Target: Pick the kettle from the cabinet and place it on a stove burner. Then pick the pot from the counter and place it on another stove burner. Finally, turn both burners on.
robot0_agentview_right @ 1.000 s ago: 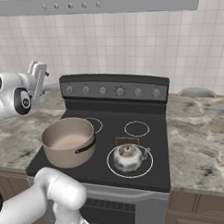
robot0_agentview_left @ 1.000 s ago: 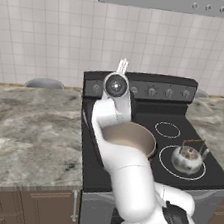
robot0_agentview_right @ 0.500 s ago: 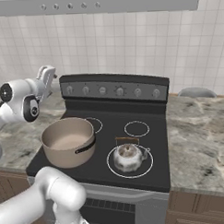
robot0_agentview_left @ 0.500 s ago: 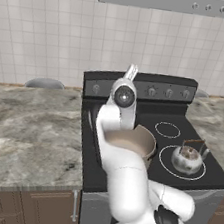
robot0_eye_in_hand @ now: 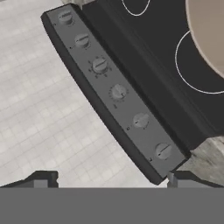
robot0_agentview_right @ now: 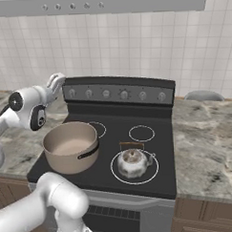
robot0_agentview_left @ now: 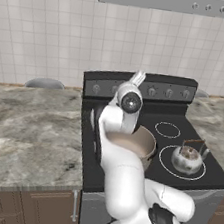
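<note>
so over the last second the arm swung in from off the stove's left side, and the gripper [robot0_agentview_right: 56,81] has come right up by the left end of the back panel [robot0_eye_in_hand: 114,93]. in the hand view the row of grey knobs [robot0_eye_in_hand: 118,92] runs diagonally just ahead of the fingertips [robot0_eye_in_hand: 43,179], and the nearest knob [robot0_eye_in_hand: 162,151] is a little ahead and toward the right finger. the two tips sit wide apart with nothing between them, so the hand looks spread and empty.

my read: both placing steps look done and it's lining up to turn a burner on. the kettle [robot0_agentview_right: 133,162] sits on the front ring, well off to the hand's far side across the glass. the pot [robot0_agentview_right: 71,146] is on the front left burner, below and just beside the hand.

around it: marble counter [robot0_agentview_left: 26,127] either side of the stove [robot0_agentview_right: 114,151], and a steel hood [robot0_agentview_right: 98,4] overhead. a grey round thing [robot0_agentview_right: 199,95] sits back on the counter, can't tell what. nothing blocks the knobs, but the pot rim is close under the wrist, and the knobs all look alike, so picking the wrong one seems the real risk.
</note>
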